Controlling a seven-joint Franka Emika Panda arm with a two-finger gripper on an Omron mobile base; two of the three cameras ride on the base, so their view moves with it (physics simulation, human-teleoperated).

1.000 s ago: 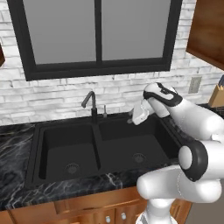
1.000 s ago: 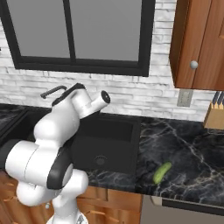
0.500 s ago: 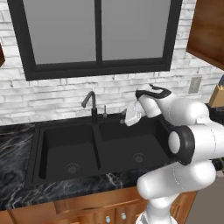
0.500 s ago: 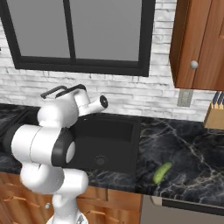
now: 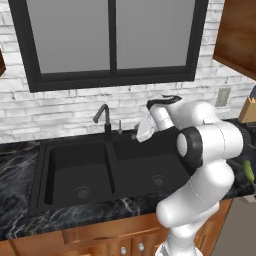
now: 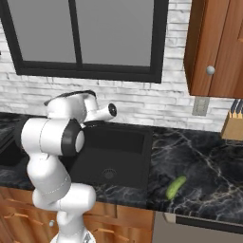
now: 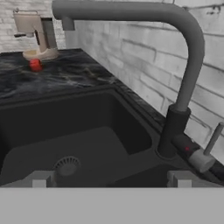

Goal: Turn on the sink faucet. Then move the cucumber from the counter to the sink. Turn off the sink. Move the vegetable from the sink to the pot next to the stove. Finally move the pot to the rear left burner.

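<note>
The bench (image 6: 209, 163), a glossy black marble slab on brown cabinets, carried the black double-basin sink (image 5: 75, 167). The white arm (image 5: 207, 150) rose from the base, folded at its elbow over the right basin and reached back toward the brick wall, with the hand held level just right of the sink faucet (image 5: 103, 120). In the hand view the faucet's gooseneck (image 7: 183, 57) stood close ahead, its spout running over the left basin, and its thin side lever (image 7: 213, 139) rose at the lower right beside the faucet base. The fingers (image 7: 110, 178) were spread to full width, pinching nothing (only their two tips (image 7: 40, 179) showed at the bottom of the hand view). The cucumber (image 6: 176, 187) lay on the bench right of the sink, well apart from the hand. A small red fruit (image 7: 35, 64) sat on the far bench.
</note>
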